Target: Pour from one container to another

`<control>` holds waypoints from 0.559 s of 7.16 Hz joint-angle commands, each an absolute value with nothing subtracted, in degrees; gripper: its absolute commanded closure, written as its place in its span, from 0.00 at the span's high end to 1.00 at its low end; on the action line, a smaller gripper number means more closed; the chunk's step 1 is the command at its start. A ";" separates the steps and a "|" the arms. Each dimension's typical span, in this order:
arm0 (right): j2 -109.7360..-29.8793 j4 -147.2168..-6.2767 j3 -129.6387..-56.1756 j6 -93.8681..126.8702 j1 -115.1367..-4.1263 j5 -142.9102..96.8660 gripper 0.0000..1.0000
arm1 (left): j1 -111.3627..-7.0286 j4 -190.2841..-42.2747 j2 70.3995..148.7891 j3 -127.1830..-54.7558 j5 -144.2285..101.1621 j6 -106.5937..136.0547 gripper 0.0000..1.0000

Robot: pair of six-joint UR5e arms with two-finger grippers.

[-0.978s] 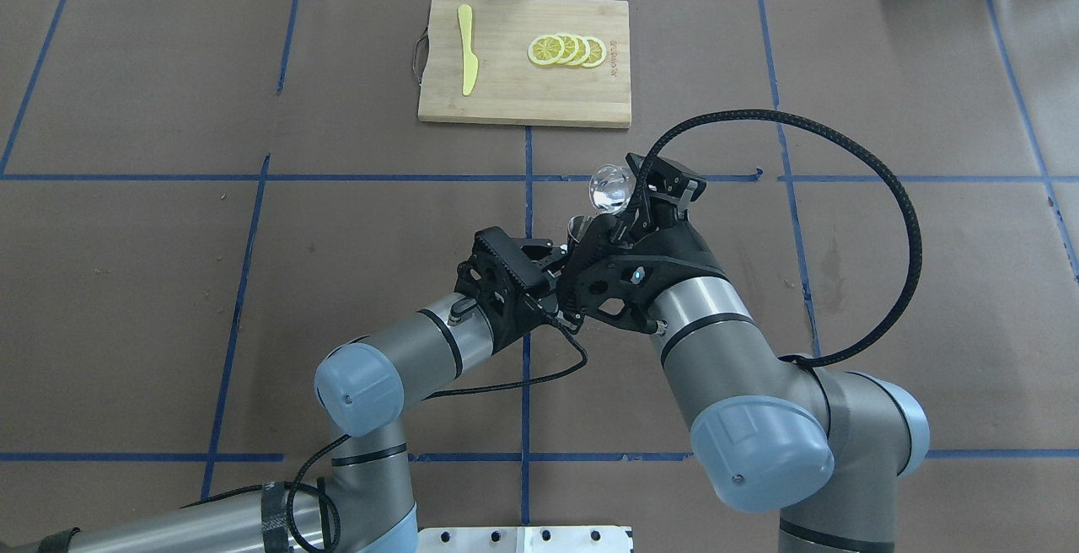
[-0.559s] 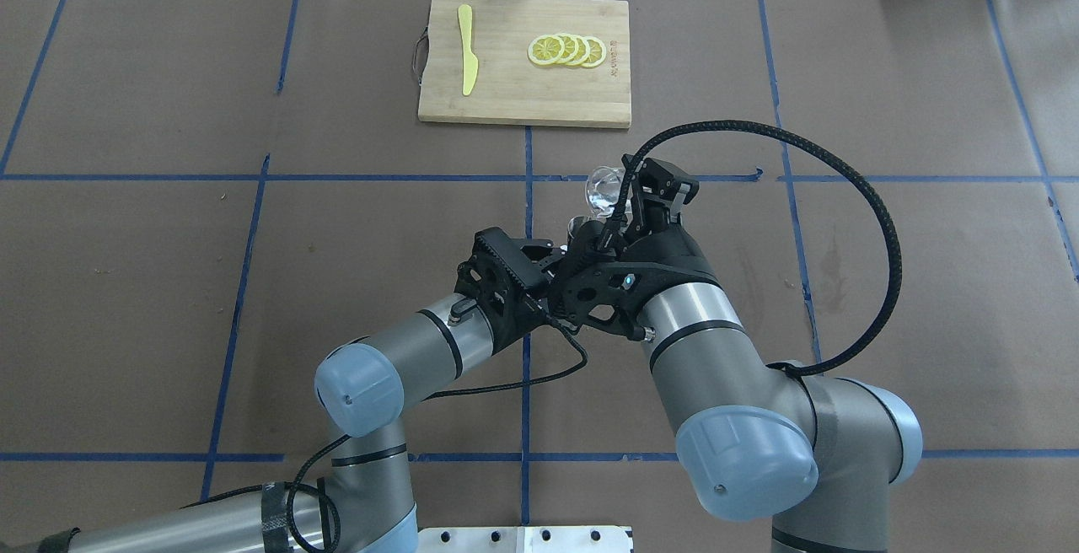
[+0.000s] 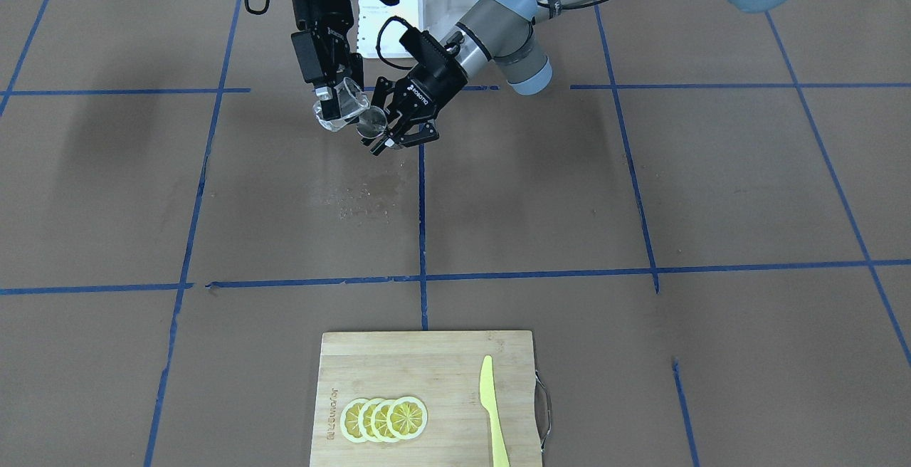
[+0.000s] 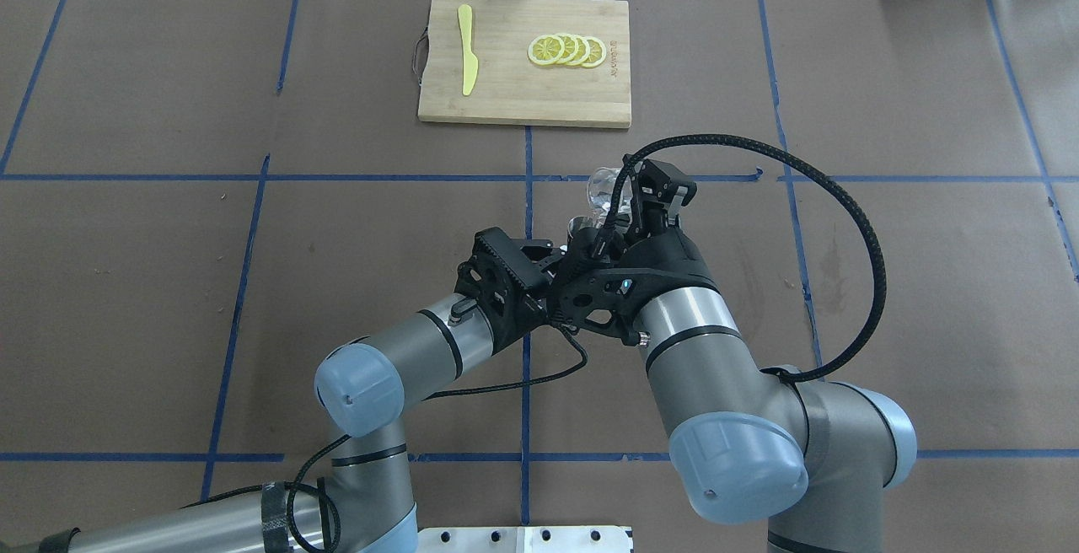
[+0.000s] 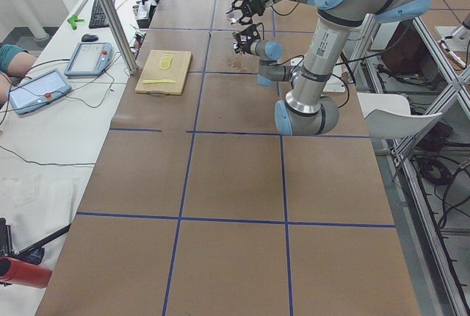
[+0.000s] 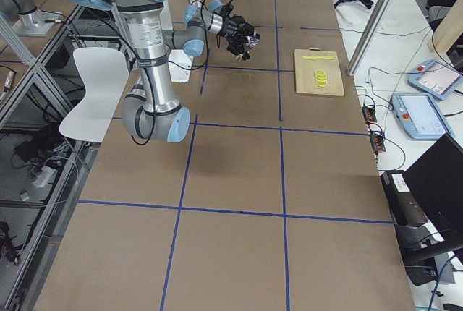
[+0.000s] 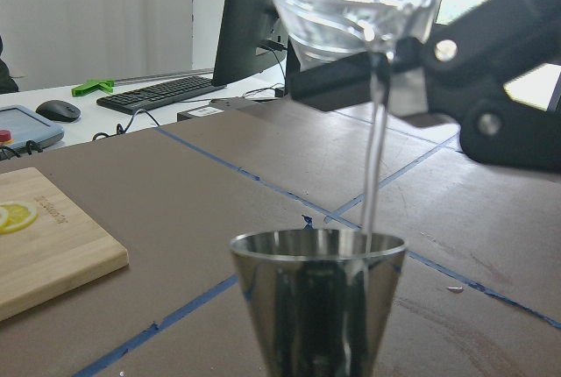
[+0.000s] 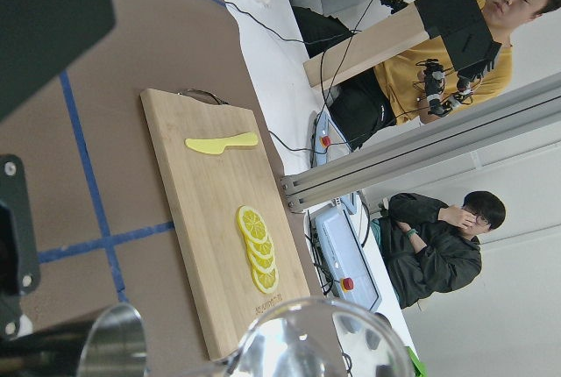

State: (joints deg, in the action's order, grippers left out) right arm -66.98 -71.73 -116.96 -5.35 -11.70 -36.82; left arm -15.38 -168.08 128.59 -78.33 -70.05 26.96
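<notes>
The right gripper point(image 3: 333, 99) clamps the small clear glass cup point(image 7: 351, 0), tipped just above the shiny steel hourglass-shaped jigger point(image 7: 317, 298). The left gripper point(image 3: 381, 129) grips the jigger upright. A thin stream point(image 7: 375, 149) runs from cup to jigger, both well apart from the bamboo cutting board point(image 4: 506, 89), on its robot side.

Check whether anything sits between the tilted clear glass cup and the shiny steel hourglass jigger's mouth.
Nothing visible does. The clear glass cup hangs tilted just above the shiny steel jigger, and only a thin stream of liquid runs between them, down to the jigger's open mouth.
</notes>
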 commanded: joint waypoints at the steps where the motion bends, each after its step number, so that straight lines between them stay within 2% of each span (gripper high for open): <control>1: -65.84 -74.33 -116.89 -5.89 -11.69 -35.78 0.00 | -15.38 -168.13 128.67 -78.40 -70.05 26.98 0.00; 4: -65.04 -76.11 -116.63 -5.89 -11.16 -34.20 0.00 | -15.38 -168.13 128.58 -78.40 -70.05 26.98 0.00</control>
State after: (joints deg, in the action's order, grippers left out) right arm -65.16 -75.77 -116.79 -5.88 -11.43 -35.01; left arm -15.38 -168.13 128.62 -78.36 -70.05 26.96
